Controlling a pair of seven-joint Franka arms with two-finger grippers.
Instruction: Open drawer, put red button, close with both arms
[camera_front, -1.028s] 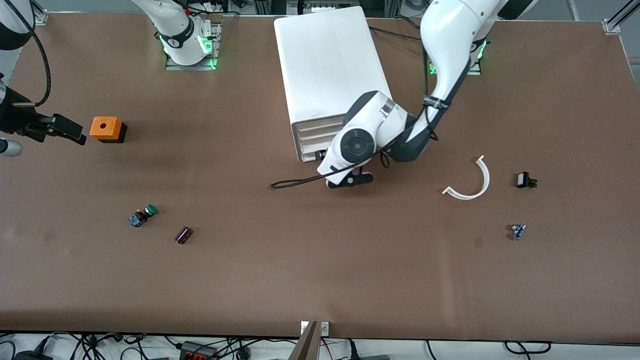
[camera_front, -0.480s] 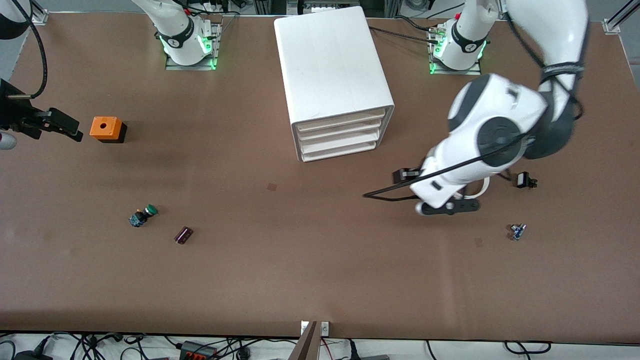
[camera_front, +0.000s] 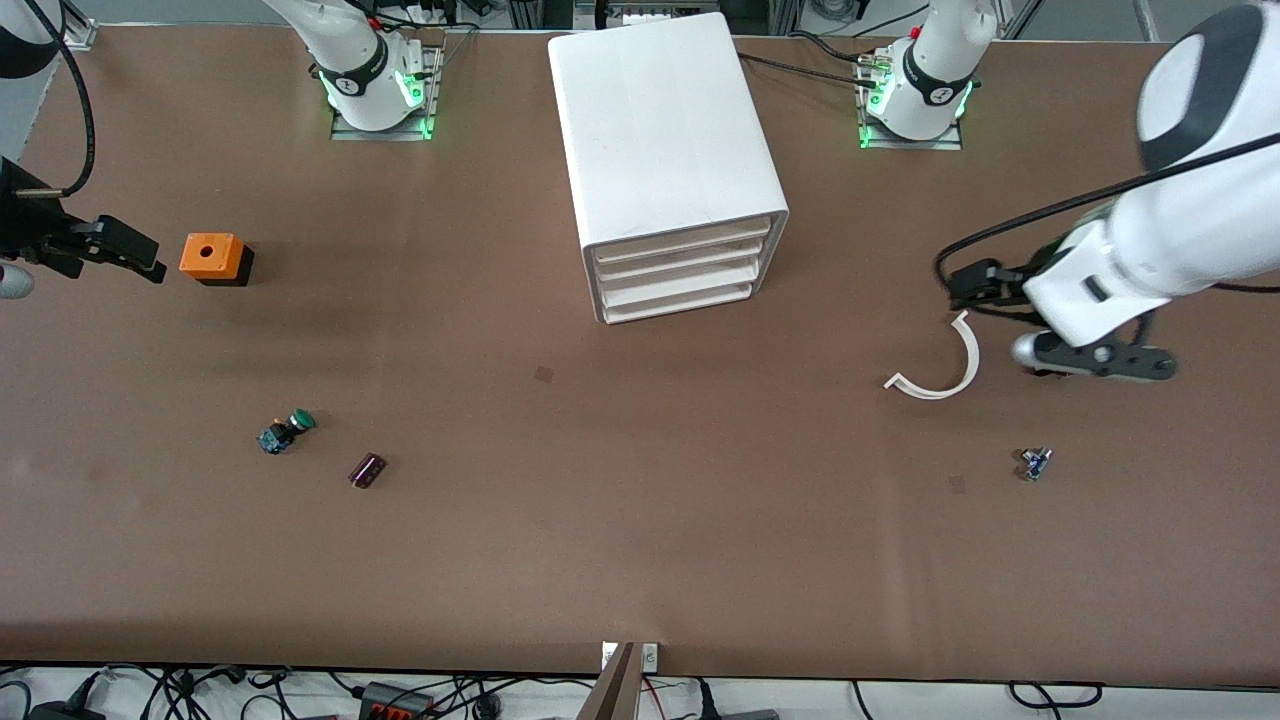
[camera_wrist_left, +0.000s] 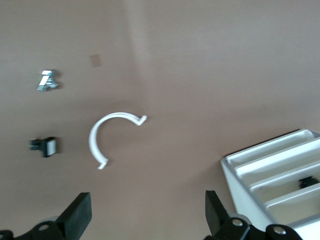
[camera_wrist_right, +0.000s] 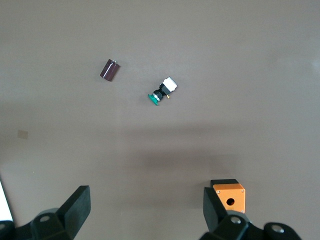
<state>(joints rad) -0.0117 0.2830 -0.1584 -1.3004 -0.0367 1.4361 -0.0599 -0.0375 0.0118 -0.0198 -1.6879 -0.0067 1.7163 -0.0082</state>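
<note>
The right gripper (camera_wrist_right: 146, 192) hangs over the table's edge at the right arm's end, jaws wide apart and empty. Just beside it sits an orange plastic box (camera_front: 212, 257) with a round hole on top. Nearer the front edge lie a green-capped push-button switch (camera_front: 286, 430) and a small purple cylinder (camera_front: 367, 469). The white four-drawer cabinet (camera_front: 665, 150) stands mid-table by the base edge, its drawers pushed in. A small dark thing (camera_wrist_left: 306, 181) shows in one drawer; whether it is the red button cannot be told. The left gripper (camera_wrist_left: 147, 195), jaws spread and empty, hovers by a white curved plastic strip (camera_front: 940, 365).
</note>
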